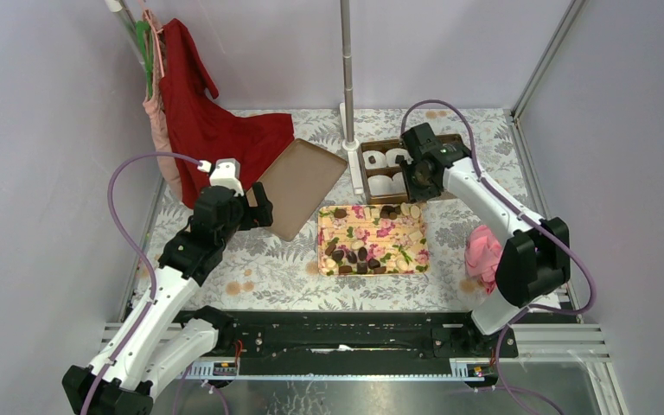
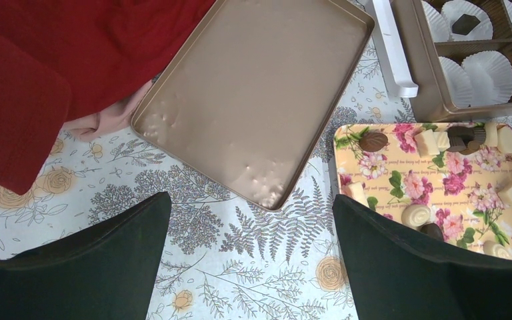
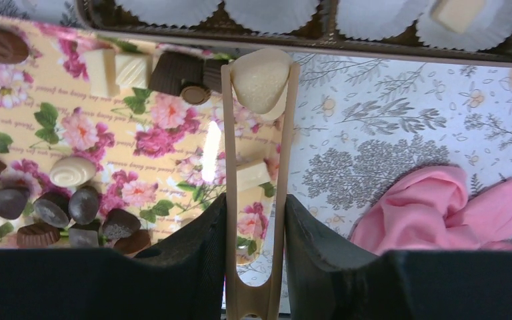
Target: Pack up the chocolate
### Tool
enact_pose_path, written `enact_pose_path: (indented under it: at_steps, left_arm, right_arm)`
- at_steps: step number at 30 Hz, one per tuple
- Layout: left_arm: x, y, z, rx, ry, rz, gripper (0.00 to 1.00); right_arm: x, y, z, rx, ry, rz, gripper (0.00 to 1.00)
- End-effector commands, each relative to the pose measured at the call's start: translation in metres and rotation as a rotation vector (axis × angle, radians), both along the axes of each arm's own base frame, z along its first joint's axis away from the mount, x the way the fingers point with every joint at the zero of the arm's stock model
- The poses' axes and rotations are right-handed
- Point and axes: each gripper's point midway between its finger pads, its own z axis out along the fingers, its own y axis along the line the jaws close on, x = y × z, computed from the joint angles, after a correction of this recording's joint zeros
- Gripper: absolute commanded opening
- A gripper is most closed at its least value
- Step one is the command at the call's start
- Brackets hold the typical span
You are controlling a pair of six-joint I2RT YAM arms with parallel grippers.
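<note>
Held piece: a cream-white, heart-shaped chocolate [image 3: 261, 80], matte and faintly grainy, is pinched between the tips of the tongs [image 3: 227, 167] at the tray's far edge, just short of the box.
Tool: the right gripper [image 3: 255, 203] presses the tongs' arms narrow, so the tips clamp the piece.
Loose chocolates [image 3: 73, 213]: dark, milk and white pieces (round, squarish, shell-shaped) lie on the floral tray [image 3: 167, 127], the dark ones clustered at its near side.
Box [image 3: 387, 48]: partitioned and set just beyond the tray, it is lined with white paper cups [image 2: 487, 75]; three cups hold a piece, and the others in view are empty.
Step in hand: one piece is being carried from tray to box; the packing looks barely begun.
Next move: probably to centre the piece over an empty cup, lower it, then ease the squeeze.
Left gripper [image 2: 249, 220]: it hovers with jaws wide and empty beside the gold lid [image 2: 253, 100].
</note>
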Motion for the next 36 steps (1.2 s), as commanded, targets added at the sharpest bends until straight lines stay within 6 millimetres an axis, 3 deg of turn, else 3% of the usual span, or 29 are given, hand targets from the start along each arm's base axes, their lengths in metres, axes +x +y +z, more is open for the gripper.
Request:
enact_pose_path:
  at_steps: [1,7,13,22,29,36]
  left_arm:
    - [0.005,0.0,0.008,-0.011,-0.047,0.004,0.99]
    - [0.005,0.0,0.008,-0.012,-0.045,0.002,0.99]
    - [0.006,-0.001,0.007,-0.012,-0.041,-0.003,0.99]
    - [0.008,-0.001,0.003,-0.002,-0.028,0.001,0.99]
    - [0.009,-0.001,0.001,0.006,-0.02,0.002,0.99]
    - [0.01,-0.001,0.0,0.007,-0.015,0.001,0.99]
  right_arm:
    - [0.022,-0.022,0.015,-0.026,-0.051,-0.061,0.3]
    - [0.047,-0.051,0.016,-0.021,-0.07,-0.144,0.3]
    - [0.067,-0.068,0.004,-0.02,-0.06,-0.195,0.3]
    - [0.091,-0.071,-0.021,-0.027,-0.019,-0.205,0.31]
    - [0.098,-0.072,-0.043,-0.038,0.032,-0.202,0.32]
    - [0.101,-0.072,-0.051,-0.044,0.051,-0.198,0.39]
